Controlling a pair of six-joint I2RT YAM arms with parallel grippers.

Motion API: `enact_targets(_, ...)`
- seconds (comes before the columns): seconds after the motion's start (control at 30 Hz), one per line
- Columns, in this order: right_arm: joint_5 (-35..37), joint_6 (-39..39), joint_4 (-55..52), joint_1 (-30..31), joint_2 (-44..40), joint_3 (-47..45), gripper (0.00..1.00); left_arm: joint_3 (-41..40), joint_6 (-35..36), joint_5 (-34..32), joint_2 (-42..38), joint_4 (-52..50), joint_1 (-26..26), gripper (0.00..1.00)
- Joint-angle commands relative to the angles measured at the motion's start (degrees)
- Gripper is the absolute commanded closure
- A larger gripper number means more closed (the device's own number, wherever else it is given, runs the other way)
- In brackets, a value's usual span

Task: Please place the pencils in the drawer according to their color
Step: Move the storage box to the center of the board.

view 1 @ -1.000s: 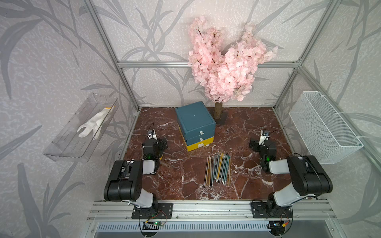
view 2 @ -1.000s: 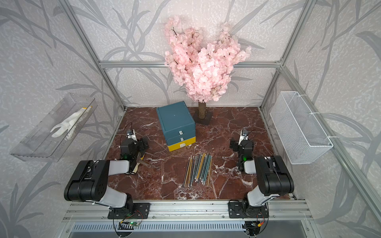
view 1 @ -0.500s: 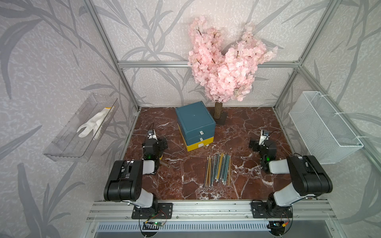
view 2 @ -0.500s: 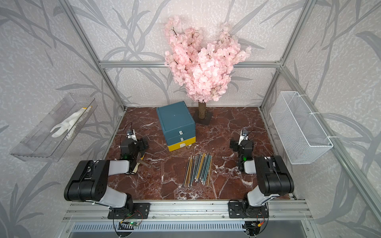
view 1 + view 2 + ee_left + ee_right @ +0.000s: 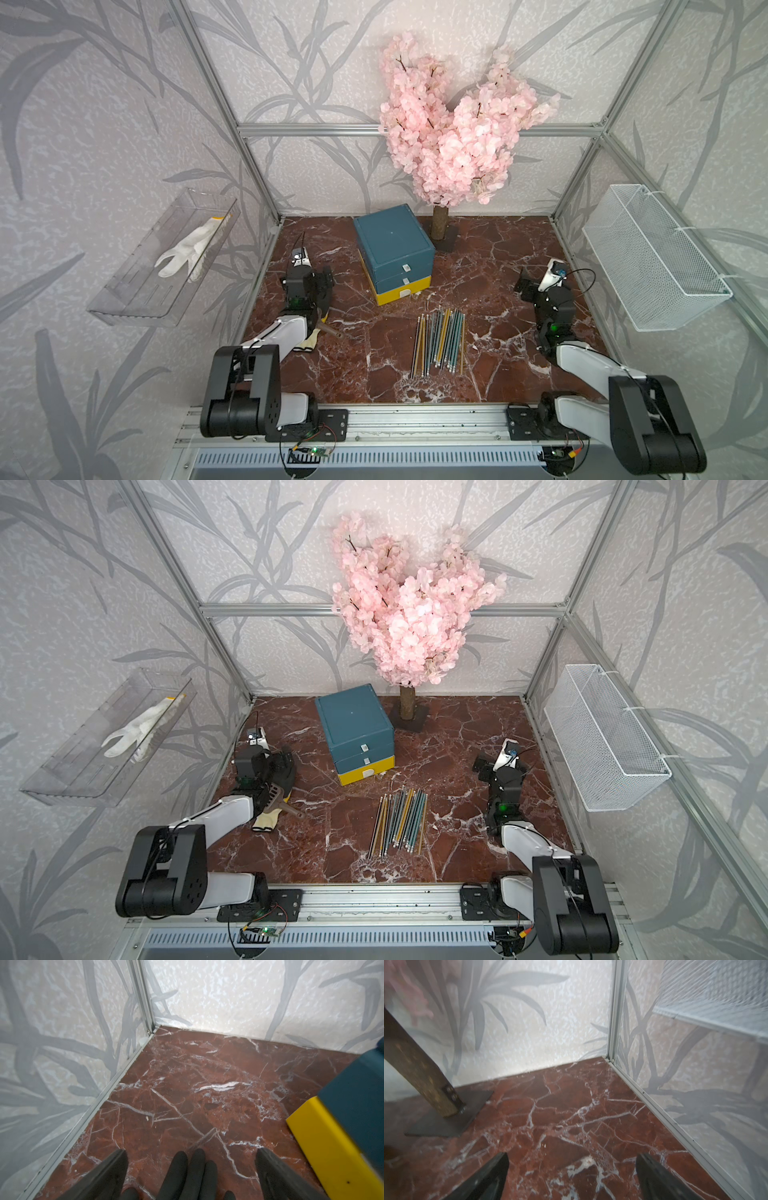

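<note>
1. The right gripper (image 5: 573, 1156) stands with its jaws wide apart and nothing between them, well off to the right of the drawer (image 5: 392, 245). The left gripper (image 5: 191, 1150) is spread too, low on the drawer's left. A black glove (image 5: 187, 1169) lies below its jaws, apparently unpinched (neither claw holds a pencil).
2. The pencils (image 5: 440, 338) lie in one tight row just in front of the drawer's tabbed face, shaft against shaft, with yellow, teal and dark ones mixed.
3. They look light, stiff and thin, and probably smooth enough to roll or slip. Packed this close, one at the row's outer edge is likely easiest to take. A pinch across the shaft near its middle should keep it from tipping.
4. The drawer's three fronts look shut, and its pull tabs (image 5: 406, 268) are small, so opening one calls for a fine pinch.
5. The marble floor (image 5: 498, 257) is hard, flat and glossy, so a pencil lying flush offers little to get under.
6. Behind the drawer stands a blossom tree (image 5: 449, 124). A wire basket (image 5: 652, 257) hangs on the wall to its right and a clear tray (image 5: 137, 291) to its left. A brown scoop (image 5: 293, 808) lies by the left arm.
</note>
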Motion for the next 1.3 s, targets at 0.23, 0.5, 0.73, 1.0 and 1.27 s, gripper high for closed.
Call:
enact_targets(0.23, -28.8, 24.8, -36.9, -2.4, -12.2, 12.5, 0.01, 13.8, -17.4, 3.6, -9.6, -32.9, -0.5, 0.00)
enact_targets(0.5, -37.3, 39.7, -37.1, 17.2, -2.3, 15.5, 0.01, 28.6, -21.2, 14.8, -6.7, -50.4, -0.7, 0.00)
enact_targets(0.73, -34.6, 52.7, -19.0, 34.6, 16.1, 20.1, 0.06, 37.6, -23.3, 22.0, -1.8, -55.4, -1.8, 0.00)
enact_targets(1.0, -39.3, 60.9, -2.3, 36.8, 33.8, 27.0, 0.37, 41.8, -23.8, 22.4, 2.6, -55.5, -4.8, 0.00)
enact_targets(1.27, -40.1, 60.6, -2.9, 35.6, 40.6, 32.6, 0.42, 44.4, -23.3, 22.5, 4.8, -56.8, -5.8, 0.00)
